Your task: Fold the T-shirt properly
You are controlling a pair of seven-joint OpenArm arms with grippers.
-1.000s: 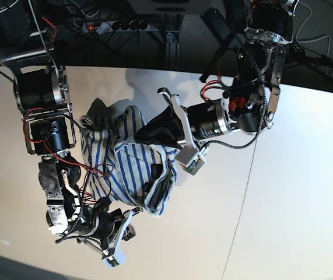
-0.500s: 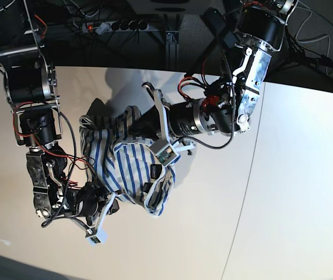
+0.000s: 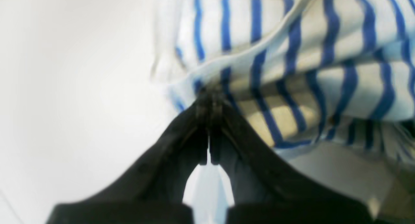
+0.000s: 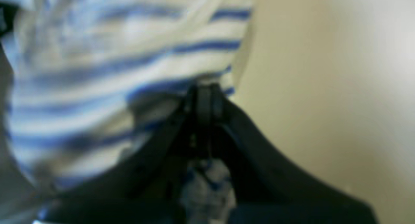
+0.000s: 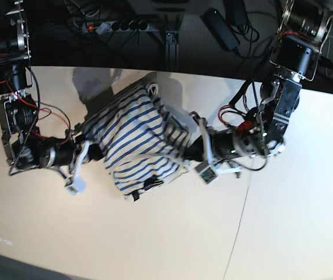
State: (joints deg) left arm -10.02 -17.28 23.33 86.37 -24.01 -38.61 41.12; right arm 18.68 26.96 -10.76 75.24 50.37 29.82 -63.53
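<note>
Left hand (image 3: 210, 104) and right hand (image 4: 205, 100) both clamped closed.

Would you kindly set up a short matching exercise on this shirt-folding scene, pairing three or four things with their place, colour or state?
Column one:
1. T-shirt
2. left gripper
3. right gripper
4. table

Column two:
A. pale, bare surface with a thin seam line
B. shut on the shirt's edge, on the base view's right side
C. white with blue stripes, stretched between the two arms
D. shut on the shirt's edge, on the base view's left side

Pairs: 1-C, 2-B, 3-D, 4-A
</note>
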